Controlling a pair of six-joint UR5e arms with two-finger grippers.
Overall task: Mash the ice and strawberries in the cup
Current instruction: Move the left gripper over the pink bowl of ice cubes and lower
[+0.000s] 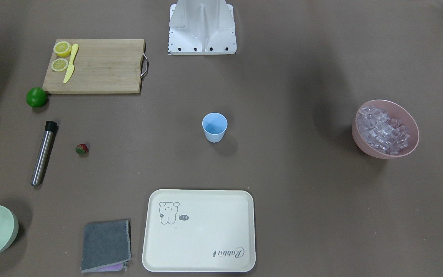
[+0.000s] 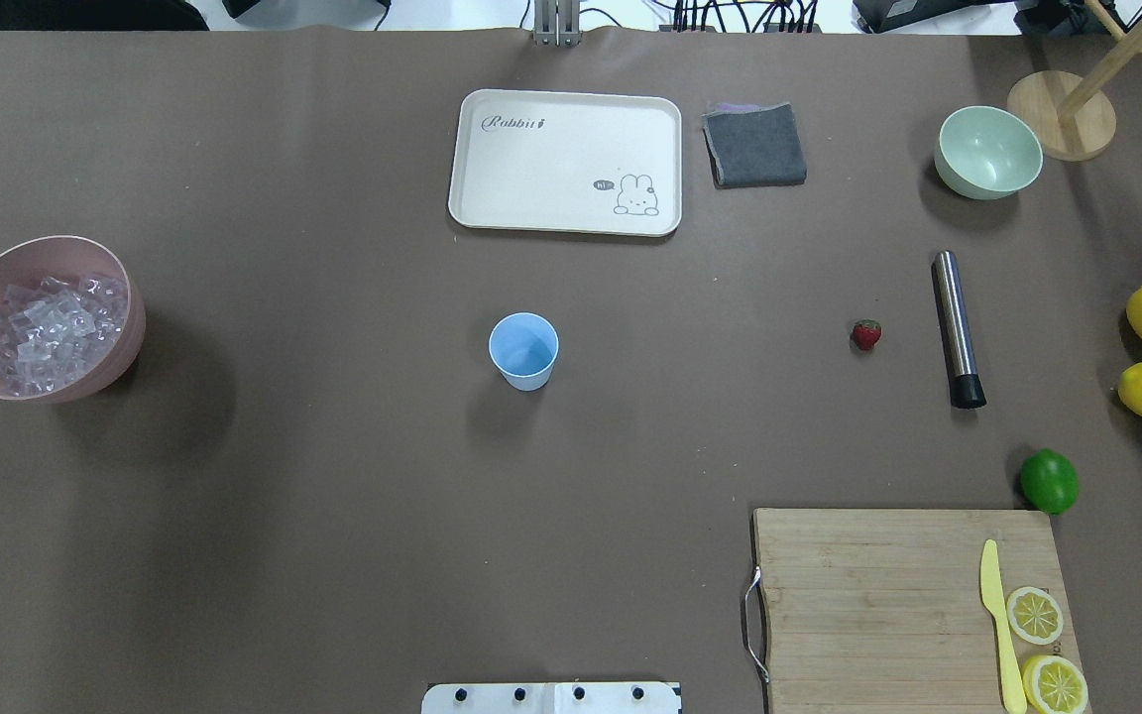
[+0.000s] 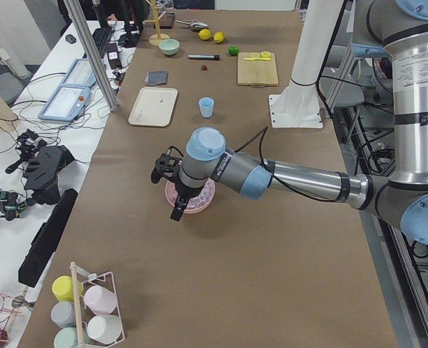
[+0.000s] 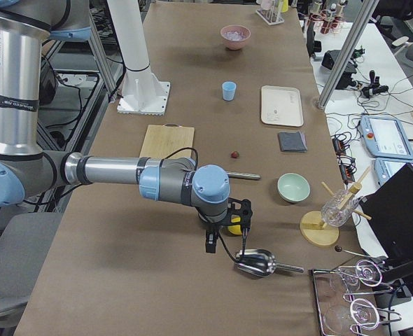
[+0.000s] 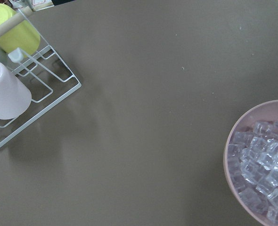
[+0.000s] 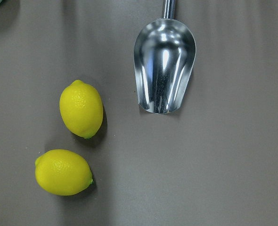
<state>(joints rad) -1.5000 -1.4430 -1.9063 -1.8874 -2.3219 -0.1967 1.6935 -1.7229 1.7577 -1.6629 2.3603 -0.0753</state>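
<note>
Cup [image 1: 214,127] — light blue, upright, mid-worktop [image 1: 302,200]. Strawberry [image 1: 82,149] well apart, near a steel rod [image 1: 44,154]. Ice [image 1: 383,130] heaped in pink bowl [image 1: 362,141]; left end effector [image 3: 169,187] hangs by it, right end effector [image 4: 226,240] over lemons [image 6: 81,108] and scoop [image 6: 165,66] — both are open.

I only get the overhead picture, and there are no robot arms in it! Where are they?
Observer: The left arm is past your picture's left edge. Its left claw hangs near the pink bowl of ice, on the side toward a cup rack.
Operator: What's in the rack?
Observer: Cups, among them a yellow cup and a pale pink cup.
Operator: And the other arm?
Observer: The right claw hangs by the lemons, past your right edge. A metal scoop lies on the table there.
</note>
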